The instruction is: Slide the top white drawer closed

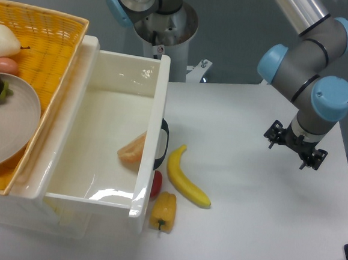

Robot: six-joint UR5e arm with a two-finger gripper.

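Observation:
The top white drawer (pixel 101 130) stands pulled out to the right, a deep glossy white tray. Its front wall carries a black curved handle (pixel 163 142). An orange slice (pixel 131 149) lies inside against the front wall. My gripper (pixel 296 145) hangs over the white table well to the right of the drawer, apart from the handle. It points down and is seen from above, with its black fingers showing below the wrist. It holds nothing that I can see.
A banana (pixel 186 178), a yellow pepper (pixel 163 209) and a red fruit (pixel 156 184) lie on the table just right of the drawer front. An orange woven basket (pixel 55 30) with a grey plate (pixel 12 123) and fruit sits on the cabinet at the left. The arm's base (pixel 164 27) stands behind.

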